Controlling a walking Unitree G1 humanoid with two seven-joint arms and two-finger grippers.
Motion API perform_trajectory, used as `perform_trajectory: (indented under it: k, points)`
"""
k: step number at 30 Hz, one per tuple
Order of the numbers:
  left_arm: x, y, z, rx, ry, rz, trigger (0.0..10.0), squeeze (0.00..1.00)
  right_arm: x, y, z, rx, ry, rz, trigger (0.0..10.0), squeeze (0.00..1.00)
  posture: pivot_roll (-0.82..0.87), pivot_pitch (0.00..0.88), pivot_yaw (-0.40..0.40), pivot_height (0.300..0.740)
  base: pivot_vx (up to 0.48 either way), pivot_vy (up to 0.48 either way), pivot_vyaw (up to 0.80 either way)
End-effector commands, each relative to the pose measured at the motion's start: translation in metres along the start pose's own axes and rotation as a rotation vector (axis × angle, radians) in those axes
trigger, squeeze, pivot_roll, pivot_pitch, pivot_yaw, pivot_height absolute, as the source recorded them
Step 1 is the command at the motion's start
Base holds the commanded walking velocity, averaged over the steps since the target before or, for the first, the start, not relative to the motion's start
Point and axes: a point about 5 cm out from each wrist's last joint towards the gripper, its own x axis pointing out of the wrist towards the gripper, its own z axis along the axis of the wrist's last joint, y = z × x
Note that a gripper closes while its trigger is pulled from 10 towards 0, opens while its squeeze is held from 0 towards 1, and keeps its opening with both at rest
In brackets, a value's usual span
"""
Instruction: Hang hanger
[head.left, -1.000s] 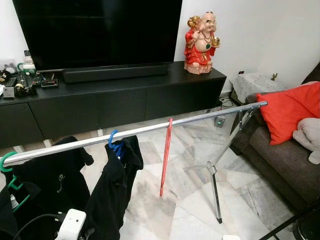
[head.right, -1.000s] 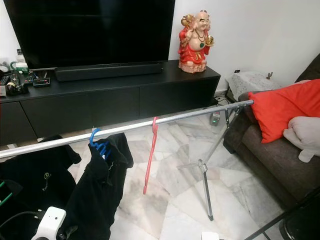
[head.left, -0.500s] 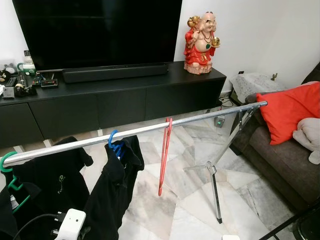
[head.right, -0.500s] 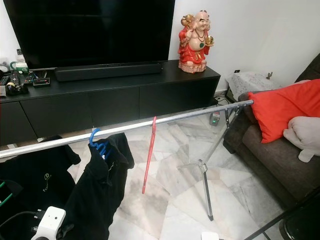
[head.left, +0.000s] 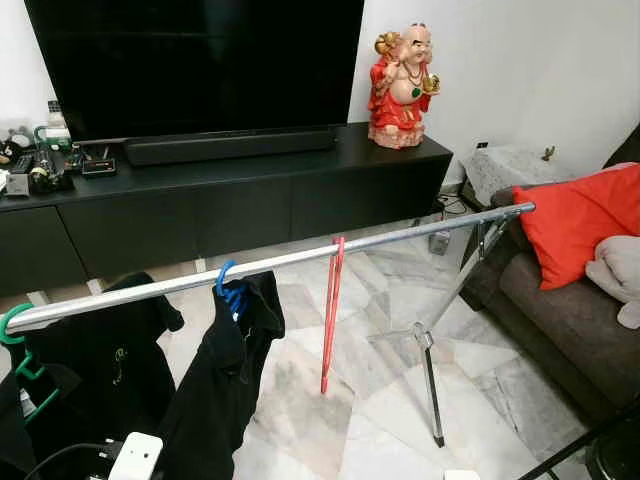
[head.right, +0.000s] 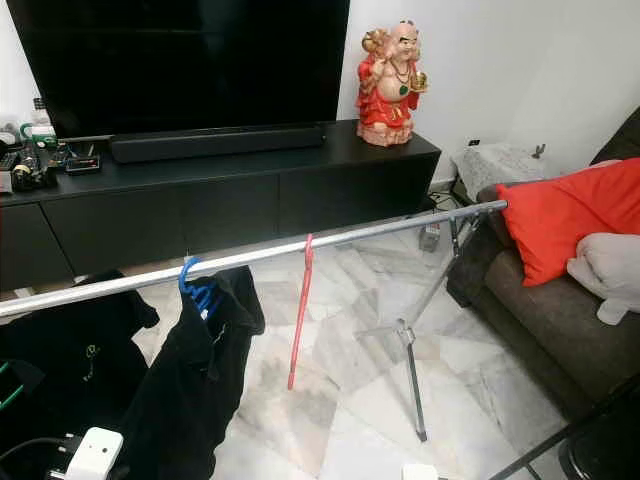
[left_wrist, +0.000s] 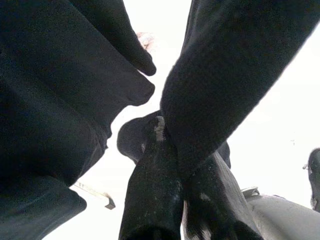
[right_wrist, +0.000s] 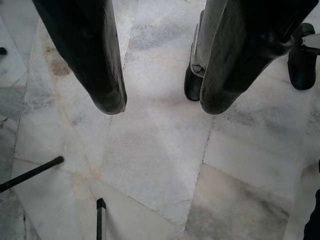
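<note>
Red plastic hanger (head.left: 331, 312) hangs by its hook from the silver rail (head.left: 400, 238) at about mid-span, edge-on to the camera; over the last second its lower end has swung a little from side to side and now sits close to plumb, which suggests it has been let go and is settling; judged from this, the hanging itself looks done and what remains is for the arms to stay clear.

Right hand (right_wrist: 159, 102) points down at the marble floor (right_wrist: 150, 160) with its two fingers (right_wrist: 95, 75) spread wide apart and nothing between them; left hand (left_wrist: 175, 200) is low, under the dark garments, its fingers pressed together, apparently with black cloth (left_wrist: 225, 90) lying against them; whether it grips that cloth cannot be told.

Left of the red hanger, a black shirt (head.left: 225, 370) hangs on a blue hanger (head.left: 228, 290), and another black garment (head.left: 85, 370) on a green hanger (head.left: 14, 330) near the rail's end.

Behind the rail stand a long black TV bench (head.left: 250, 200) with a large television (head.left: 200, 60), a soundbar (head.left: 230, 146) and a red-robed figurine (head.left: 402, 85); a brown sofa (head.left: 560, 320) with a red cushion (head.left: 580, 215) is on the right.
</note>
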Motion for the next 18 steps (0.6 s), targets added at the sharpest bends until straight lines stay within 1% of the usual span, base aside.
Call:
perform_trajectory:
  k: [1,3,5,9,12,14,18]
  points:
    - [-0.001,0.000,-0.007,-0.012,0.037,0.010,0.0,0.00,0.000,-0.003,0.002,-0.004,-0.002,-0.009,10.0,0.00,0.17,0.000,-0.096,0.740,0.000,0.000,0.00]
    - [-0.001,0.000,-0.012,-0.013,0.070,0.024,0.0,0.00,0.000,-0.003,0.002,-0.005,-0.002,-0.009,10.0,0.00,0.17,0.000,-0.096,0.740,0.000,0.000,0.00]
    - [-0.002,0.001,-0.022,-0.008,0.140,0.042,0.0,0.00,0.000,-0.002,0.002,-0.005,-0.002,-0.007,10.0,0.00,0.17,0.000,-0.096,0.740,0.000,0.000,0.00]
    - [-0.003,0.001,-0.028,-0.025,0.182,0.047,0.0,0.00,0.000,-0.003,0.002,-0.009,-0.002,-0.007,10.0,0.00,0.17,0.000,-0.096,0.740,0.000,0.000,0.00]
    - [-0.003,-0.001,-0.031,-0.057,0.201,0.038,0.0,0.00,0.000,-0.003,0.002,-0.017,-0.002,-0.005,10.0,0.00,0.17,0.000,-0.096,0.740,0.000,0.000,0.00]
    - [-0.004,-0.004,-0.037,-0.104,0.245,0.028,0.0,0.00,0.000,-0.003,0.002,-0.020,-0.001,-0.004,10.0,0.00,0.17,0.000,-0.097,0.740,0.000,0.000,0.00]
    - [-0.005,-0.005,-0.040,-0.132,0.270,0.029,0.0,0.00,0.000,-0.003,0.002,-0.021,0.000,-0.003,10.0,0.00,0.17,0.000,-0.097,0.740,0.000,0.000,0.00]
